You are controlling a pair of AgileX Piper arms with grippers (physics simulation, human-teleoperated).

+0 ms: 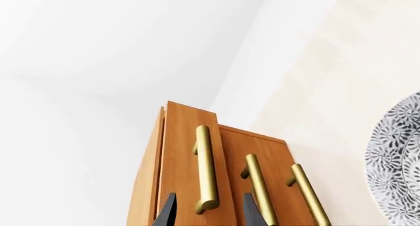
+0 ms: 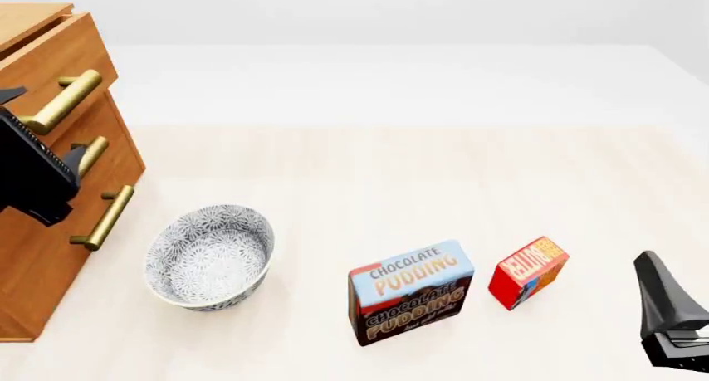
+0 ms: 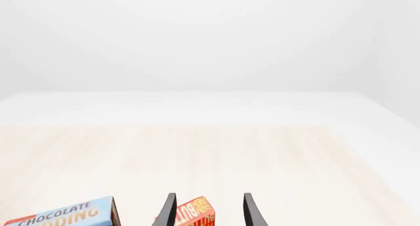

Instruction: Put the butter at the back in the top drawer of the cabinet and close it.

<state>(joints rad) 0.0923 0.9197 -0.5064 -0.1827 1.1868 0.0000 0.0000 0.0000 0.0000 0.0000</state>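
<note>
Our left claw (image 1: 208, 213) stood open astride the top drawer (image 1: 190, 157) handle; our right claw (image 3: 208, 211), open, framed the butter (image 3: 195, 213).

Pudding box (image 2: 411, 291) reads "CHOCOLATE PUDDING"; butter (image 2: 529, 271) lettering not clearly legible.

Simulated tabletop (image 2: 366, 173) (rendered), blank white walls, wooden cabinet (image 2: 50, 232)

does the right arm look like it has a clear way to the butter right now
Probably yes. The butter lies just ahead of the right gripper, whose jaws stand open and bracket it in the wrist view. The pudding box sits apart on the butter's left, with nothing between the gripper and the butter.
</note>
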